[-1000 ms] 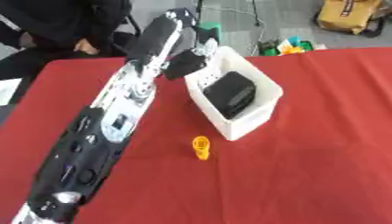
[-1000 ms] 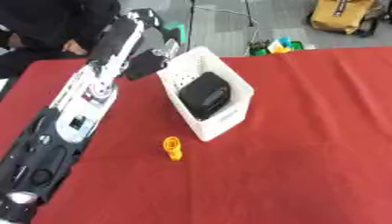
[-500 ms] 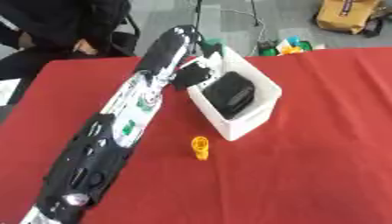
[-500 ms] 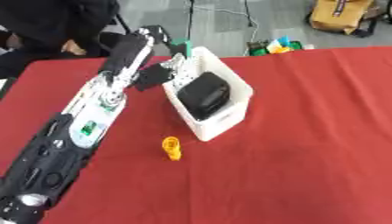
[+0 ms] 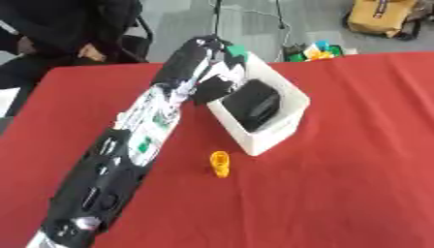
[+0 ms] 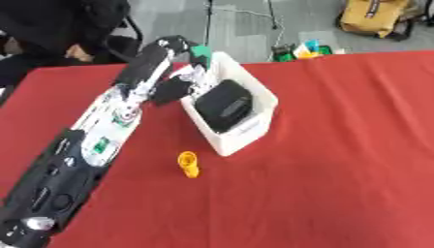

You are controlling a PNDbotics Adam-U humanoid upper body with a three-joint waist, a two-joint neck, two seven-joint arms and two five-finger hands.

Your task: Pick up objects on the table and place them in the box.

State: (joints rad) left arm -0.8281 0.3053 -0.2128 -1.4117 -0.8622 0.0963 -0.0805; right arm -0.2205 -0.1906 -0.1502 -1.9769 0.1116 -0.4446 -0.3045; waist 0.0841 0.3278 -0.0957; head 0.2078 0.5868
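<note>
- Left eye view: left arm reaches up along the red table [image 5: 356, 160] to the white box [image 5: 284, 127], left hand [image 5: 222, 60] at its far rim, fingers curled on a small green object [image 5: 236, 50].
- Step (my read): placing, green piece sits over the rim, not yet let go.
- Box already holds a black object [image 5: 253, 104].
- Yellow object [image 5: 220, 163] on the cloth just beside the box, likely next.
- Right hand not in view.

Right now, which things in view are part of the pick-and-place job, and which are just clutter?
Job:
- white box on the red table
- black object already in the box
- small orange object on the cloth beside the box, not yet placed
- left hand at the box's far rim

Just lying about:
- colourful items beyond the table's far edge
- yellow bag on the floor
</note>
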